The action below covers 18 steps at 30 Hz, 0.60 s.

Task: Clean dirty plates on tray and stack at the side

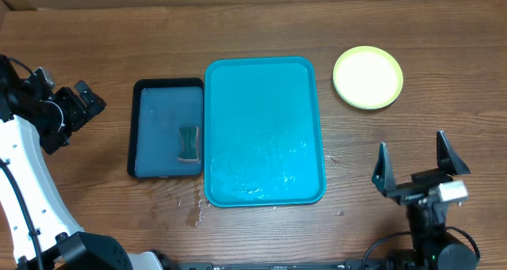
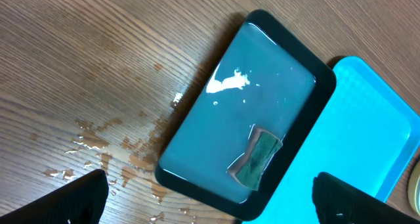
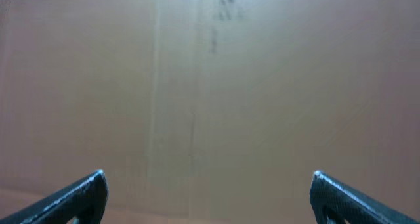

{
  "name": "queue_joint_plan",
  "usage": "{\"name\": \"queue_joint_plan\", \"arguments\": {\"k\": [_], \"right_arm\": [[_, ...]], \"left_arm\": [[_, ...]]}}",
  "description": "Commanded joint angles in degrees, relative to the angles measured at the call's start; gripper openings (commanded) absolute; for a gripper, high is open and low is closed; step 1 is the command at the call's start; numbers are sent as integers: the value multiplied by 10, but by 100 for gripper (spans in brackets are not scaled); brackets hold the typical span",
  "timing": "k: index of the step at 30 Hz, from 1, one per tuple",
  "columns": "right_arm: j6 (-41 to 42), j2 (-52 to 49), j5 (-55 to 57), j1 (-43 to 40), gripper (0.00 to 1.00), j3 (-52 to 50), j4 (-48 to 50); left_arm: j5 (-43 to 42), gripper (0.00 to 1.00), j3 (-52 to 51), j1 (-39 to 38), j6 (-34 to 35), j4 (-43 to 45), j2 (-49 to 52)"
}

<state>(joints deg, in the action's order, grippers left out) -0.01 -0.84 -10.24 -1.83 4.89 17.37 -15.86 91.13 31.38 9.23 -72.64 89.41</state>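
The teal tray (image 1: 261, 127) lies mid-table, wet, with no plate on it; its corner also shows in the left wrist view (image 2: 367, 119). One pale yellow plate with a lime-green rim (image 1: 367, 77) sits on the table to the tray's upper right; whether others lie beneath it I cannot tell. My left gripper (image 1: 79, 112) hovers at the far left, open and holding nothing, its jaws (image 2: 210, 191) spread wide to the left of the dark tray. My right gripper (image 1: 412, 143) stands open and holding nothing at the front right, below the plate; its wrist view (image 3: 209, 178) shows only a blurred brown surface.
A dark navy tray (image 1: 158, 86) filled with water lies against the teal tray's left side, with a green sponge (image 1: 188, 144) in it, also seen from the left wrist (image 2: 258, 158). Water drops (image 1: 194, 211) dot the wood by the trays' front corners.
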Motion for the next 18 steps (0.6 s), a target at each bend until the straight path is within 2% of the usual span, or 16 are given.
{"name": "queue_joint_plan", "arguments": {"k": [1,5,11,18], "right_arm": [[100,7,83,-2,100,7,-21],[137,7,107,-2,100,-11,-19],[138,7,101,1,100,-44,-35],[138,7,89,18,100,-45,-198]], "left_arm": [[-2,100,6,1,6,0,3],[-2,100,6,1,6,0,3],[-2,100,6,1,6,0,3],[-2,100,6,1,6,0,3]]}}
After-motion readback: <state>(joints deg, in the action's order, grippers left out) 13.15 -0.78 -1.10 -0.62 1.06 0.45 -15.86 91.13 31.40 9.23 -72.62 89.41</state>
